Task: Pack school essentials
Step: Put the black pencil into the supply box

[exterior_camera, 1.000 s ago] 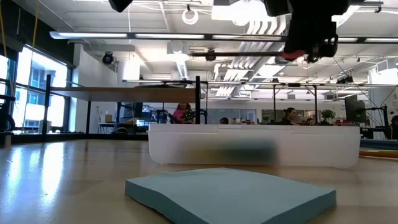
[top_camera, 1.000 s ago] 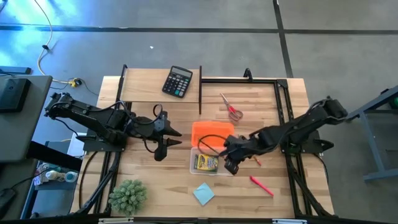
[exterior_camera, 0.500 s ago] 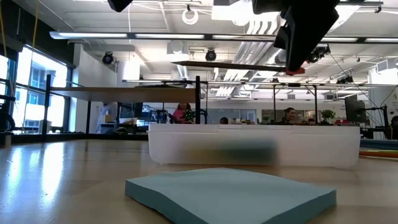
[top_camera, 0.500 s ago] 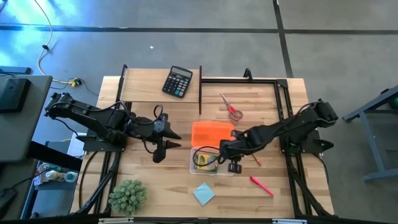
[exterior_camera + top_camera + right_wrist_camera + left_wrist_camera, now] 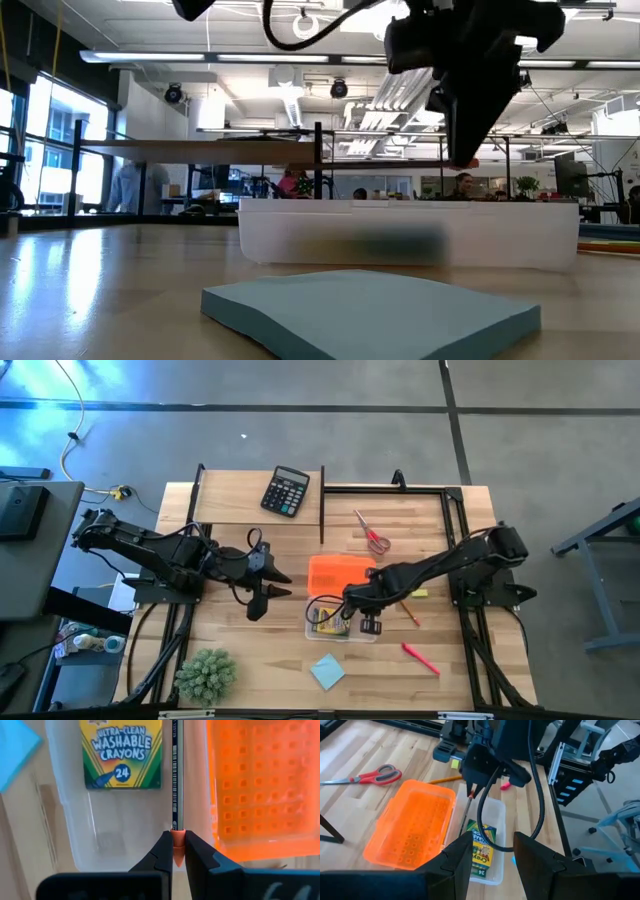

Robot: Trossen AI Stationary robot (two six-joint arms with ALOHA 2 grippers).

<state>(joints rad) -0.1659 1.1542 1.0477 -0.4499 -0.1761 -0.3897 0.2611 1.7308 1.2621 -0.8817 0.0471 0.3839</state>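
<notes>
Right gripper [image 5: 173, 851] pinches a pencil [image 5: 177, 775] by its eraser end over the clear box [image 5: 340, 622], beside the crayons [image 5: 122, 753]. Left gripper [image 5: 270, 582], at nine o'clock, sits part-open, empty.

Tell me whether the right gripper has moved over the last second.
Yes. The right gripper, shut on the pencil, has moved lower over the clear box.

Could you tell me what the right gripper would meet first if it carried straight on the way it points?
Probably the clear box: the right gripper holds the pencil over it, beside the crayon pack.
</notes>
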